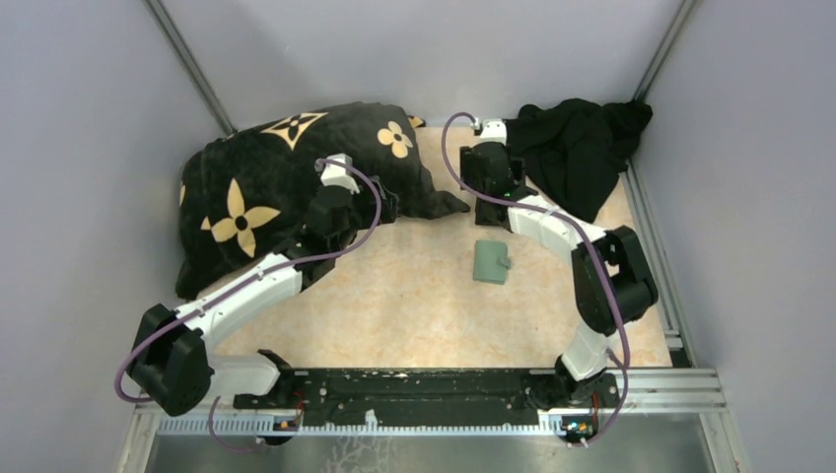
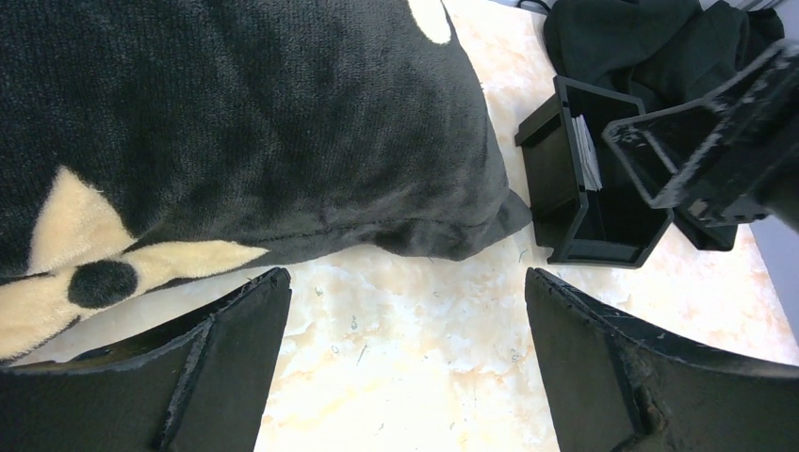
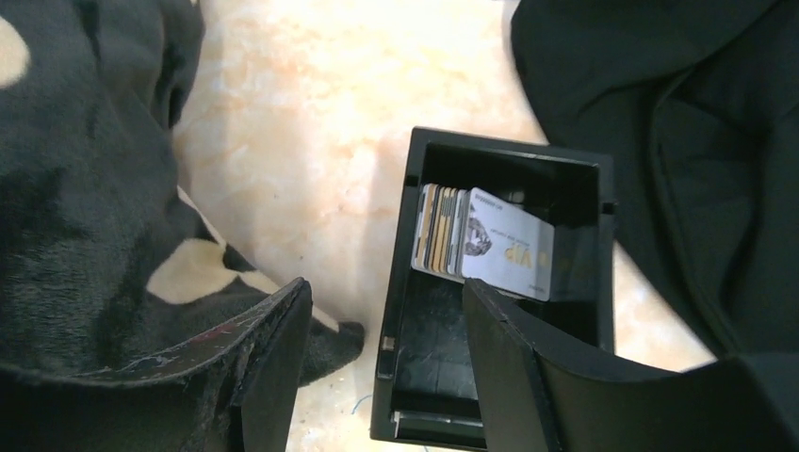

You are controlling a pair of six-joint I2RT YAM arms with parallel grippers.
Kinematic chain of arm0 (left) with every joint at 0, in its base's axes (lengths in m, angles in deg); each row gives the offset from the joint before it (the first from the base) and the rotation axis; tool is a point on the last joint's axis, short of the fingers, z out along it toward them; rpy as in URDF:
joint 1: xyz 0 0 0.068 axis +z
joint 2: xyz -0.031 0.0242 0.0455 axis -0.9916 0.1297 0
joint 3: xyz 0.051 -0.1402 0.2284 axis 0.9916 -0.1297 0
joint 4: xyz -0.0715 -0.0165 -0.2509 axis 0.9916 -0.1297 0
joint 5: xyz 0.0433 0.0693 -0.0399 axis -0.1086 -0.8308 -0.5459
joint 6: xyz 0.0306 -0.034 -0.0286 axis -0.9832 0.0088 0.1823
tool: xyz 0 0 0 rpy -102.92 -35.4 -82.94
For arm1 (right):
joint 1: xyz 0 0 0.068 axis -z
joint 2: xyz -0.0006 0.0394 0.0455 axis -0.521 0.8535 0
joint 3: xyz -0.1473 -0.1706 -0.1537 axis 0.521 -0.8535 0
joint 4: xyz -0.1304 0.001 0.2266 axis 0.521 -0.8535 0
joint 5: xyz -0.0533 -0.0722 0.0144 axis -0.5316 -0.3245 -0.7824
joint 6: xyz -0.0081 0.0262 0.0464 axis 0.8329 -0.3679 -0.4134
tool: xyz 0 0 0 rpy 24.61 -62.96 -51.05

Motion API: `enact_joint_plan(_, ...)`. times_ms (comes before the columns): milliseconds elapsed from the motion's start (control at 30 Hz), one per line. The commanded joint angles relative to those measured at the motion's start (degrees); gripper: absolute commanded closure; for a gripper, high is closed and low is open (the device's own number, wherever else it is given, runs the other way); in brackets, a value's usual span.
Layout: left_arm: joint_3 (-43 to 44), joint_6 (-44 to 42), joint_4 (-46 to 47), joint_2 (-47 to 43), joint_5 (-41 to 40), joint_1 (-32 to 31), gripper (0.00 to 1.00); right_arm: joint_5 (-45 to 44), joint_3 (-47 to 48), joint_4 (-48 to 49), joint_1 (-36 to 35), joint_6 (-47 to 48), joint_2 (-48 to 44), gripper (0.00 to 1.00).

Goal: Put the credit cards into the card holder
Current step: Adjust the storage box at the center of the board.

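Several credit cards (image 3: 481, 243) stand on edge in a black open-topped box (image 3: 565, 179), leaning toward its left wall; the front one is pale with gold lettering. My right gripper (image 3: 384, 287) hangs open over that box, both fingers still well above it, holding nothing. The sage-green card holder (image 1: 491, 263) lies flat on the marble tabletop, nearer the arm bases than the box. My left gripper (image 2: 405, 358) is open and empty above bare tabletop by the pillow's corner. From there the box (image 2: 575, 202) and its cards (image 2: 587, 151) show at the upper right.
A large black pillow with cream flower motifs (image 1: 276, 187) covers the back left of the table, its corner reaching toward the box. A crumpled black cloth (image 1: 582, 138) lies at the back right, just behind the box. Grey walls enclose the table.
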Motion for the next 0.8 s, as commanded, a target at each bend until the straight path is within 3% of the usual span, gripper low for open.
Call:
enact_joint_plan(0,1.0,1.3,1.2,0.5,-0.1,-0.2,0.01,4.5,4.7,-4.6,1.9,-2.2,3.5,0.40)
enact_joint_plan(333,0.7,3.1,1.6,2.9,1.7,-0.2,0.01,9.8,6.3,-6.6,4.1,-3.9,9.3,0.43)
enact_joint_plan(767,-0.9,4.5,2.7,4.2,1.6,-0.2,0.01,10.6,7.1,-8.2,4.4,-2.2,11.3,0.80)
